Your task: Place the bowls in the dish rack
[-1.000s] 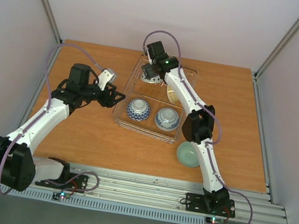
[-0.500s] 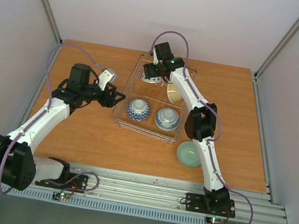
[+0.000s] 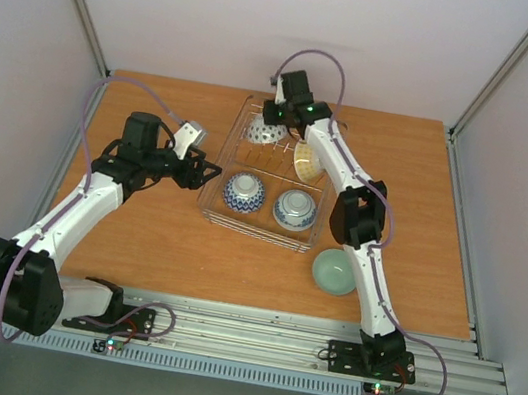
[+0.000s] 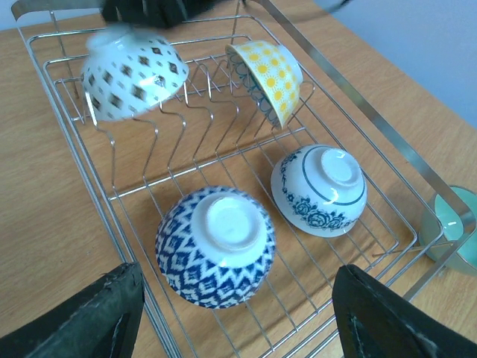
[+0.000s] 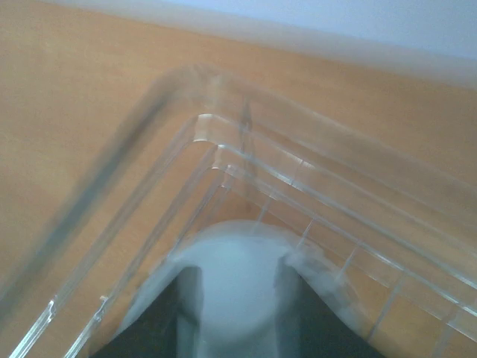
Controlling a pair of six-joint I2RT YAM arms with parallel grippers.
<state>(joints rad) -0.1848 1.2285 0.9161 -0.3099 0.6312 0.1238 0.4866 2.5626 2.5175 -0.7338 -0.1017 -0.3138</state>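
**A:** What has changed on the bench?

**B:** The dish rack lies as before, its long axis running away from the arms. The right arm has reached further, to the rack's far left corner. The left arm has not moved.

**A:** And the grippers?

**B:** The right gripper is closed on the diamond-patterned bowl, which is tilted foot-up over the prongs. Its own view is blurred. The left gripper gapes wide with nothing in it, just outside the rack's left rim.

**A:** Any room?

**B:** There are bare prongs between that bowl and the yellow bowl, which leans on edge. The zigzag bowl and the floral bowl sit foot-up at the near end. A pale green bowl stands mouth-up on the bench, off the near right corner.
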